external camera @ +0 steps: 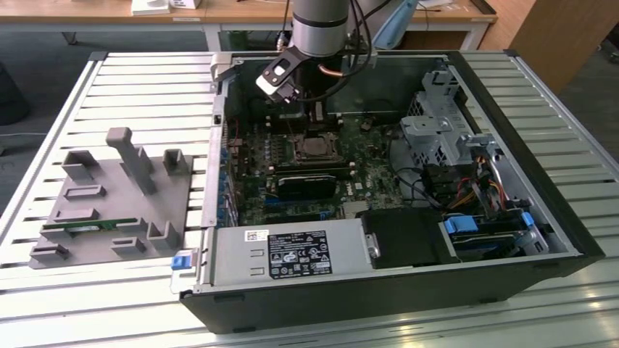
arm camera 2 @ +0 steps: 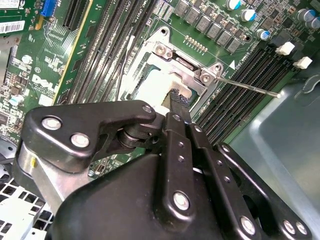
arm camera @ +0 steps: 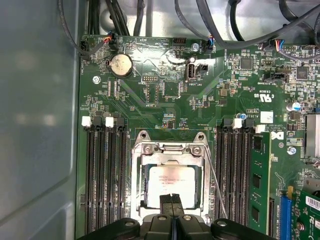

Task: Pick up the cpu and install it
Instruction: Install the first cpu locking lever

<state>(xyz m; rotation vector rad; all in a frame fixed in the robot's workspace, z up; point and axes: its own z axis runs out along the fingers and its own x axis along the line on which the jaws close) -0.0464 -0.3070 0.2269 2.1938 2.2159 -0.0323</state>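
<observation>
The cpu (arm camera: 171, 183) lies seated in its socket (arm camera: 145, 150) just below the pressed-together jaws

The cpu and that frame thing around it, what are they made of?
The cpu top looks like dull silvery metal with a pale rim. The frame around it looks like shiny bare steel, with bright screw heads at its corners.

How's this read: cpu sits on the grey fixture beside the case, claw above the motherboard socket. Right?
Not quite. The cpu lies in the motherboard socket, not on the grey fixture; the first wrist view shows it. The claw is above the socket, as you said.
</observation>
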